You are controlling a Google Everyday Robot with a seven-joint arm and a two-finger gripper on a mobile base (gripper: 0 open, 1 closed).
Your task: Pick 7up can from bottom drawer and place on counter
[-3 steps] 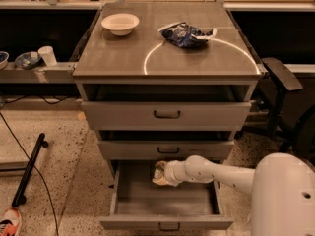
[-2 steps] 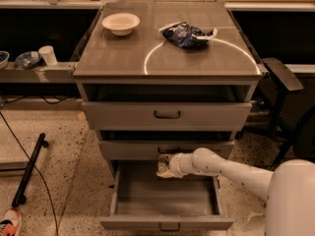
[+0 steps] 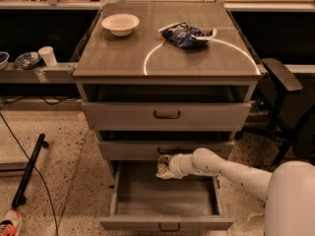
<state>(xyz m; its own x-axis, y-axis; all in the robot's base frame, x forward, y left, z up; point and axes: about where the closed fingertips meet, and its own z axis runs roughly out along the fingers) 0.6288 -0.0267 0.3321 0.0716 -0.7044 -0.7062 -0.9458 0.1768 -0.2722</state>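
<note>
The gripper [image 3: 165,166] is now a little higher than it was a moment ago, and the arm has pulled up and back, so it sits just under the front of the middle drawer [image 3: 128,150]. The 7up can [image 3: 161,167] has come up with it, which means the can is off the floor of the open bottom drawer [image 3: 167,223] and the lifting part looks started. The gripper is closed around the can. The can looks small and pale (its green marks are too hard to make out). It must still go up to the counter [image 3: 118,58].
</note>
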